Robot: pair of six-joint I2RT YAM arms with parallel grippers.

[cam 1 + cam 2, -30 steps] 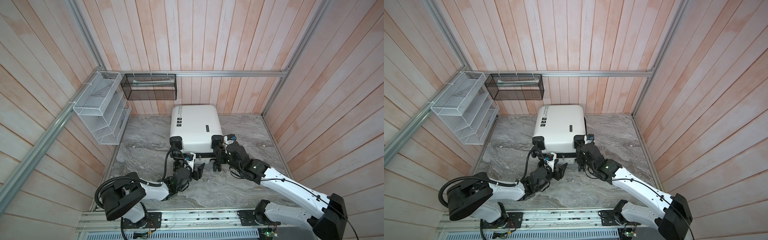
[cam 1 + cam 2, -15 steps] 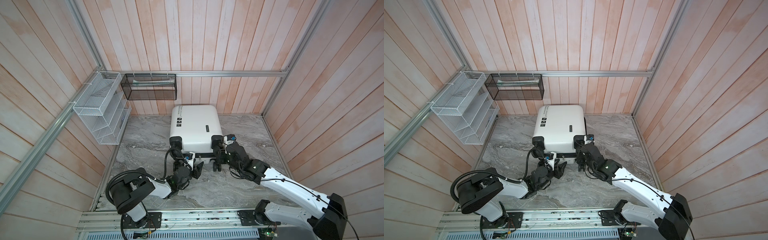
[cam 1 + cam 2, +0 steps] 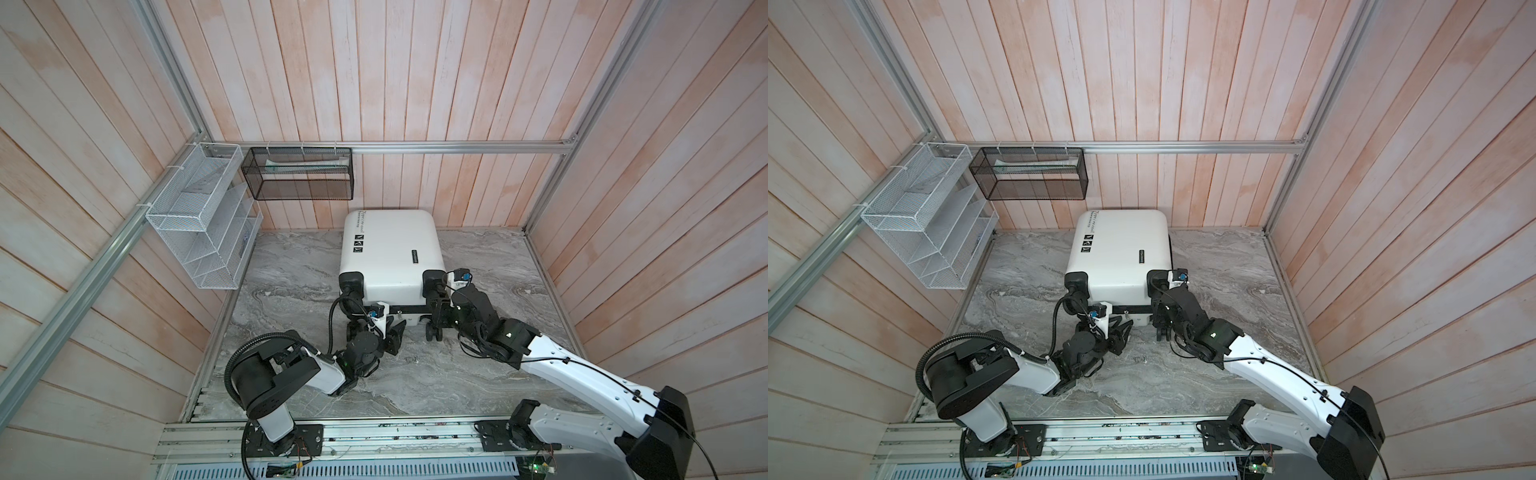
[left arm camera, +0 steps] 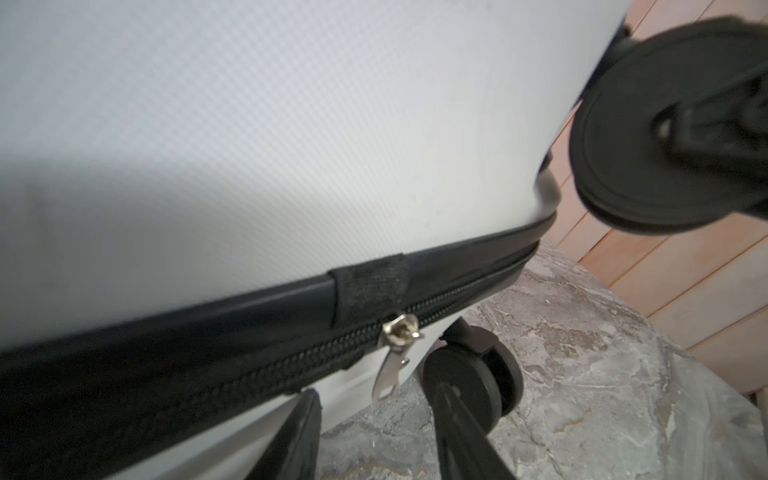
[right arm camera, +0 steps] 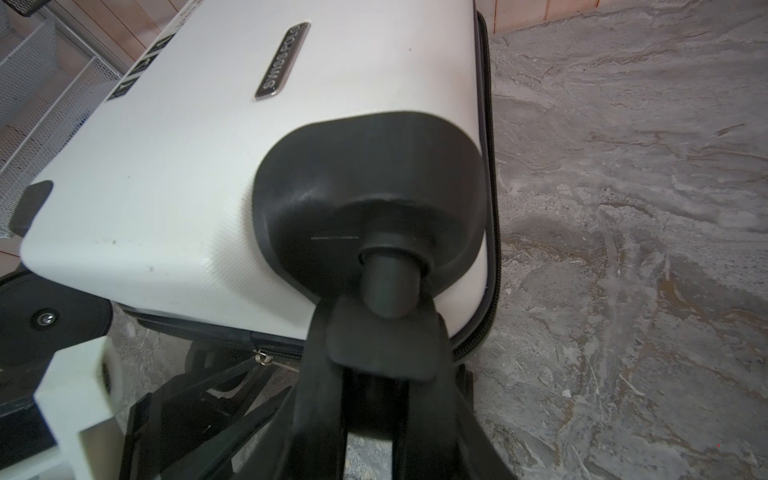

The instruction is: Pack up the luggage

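Luggage (image 3: 390, 249) flat, basket (image 3: 297, 192) behind, rack (image 3: 198, 232) L

white luggage (image 3: 388, 249) — closed, lying flat, black wheels frontward

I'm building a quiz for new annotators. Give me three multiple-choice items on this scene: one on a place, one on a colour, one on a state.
1. Where does the black mesh basket hang?
A. On the back-wall rail
B. On the floor
C. On the right-hand wall

2. What colour is the shell of the luggage?
A. Red
B. Black
C. White

3. How is the luggage placed?
A. Open, halves spread apart
B. Closed, lying flat
C. Standing upright on its wheels

Key: 1 A, its hooks sit over the rail in both top views; 2 C, the shell is white in every view; 3 B, the halves meet at the seam and a broad side faces up.
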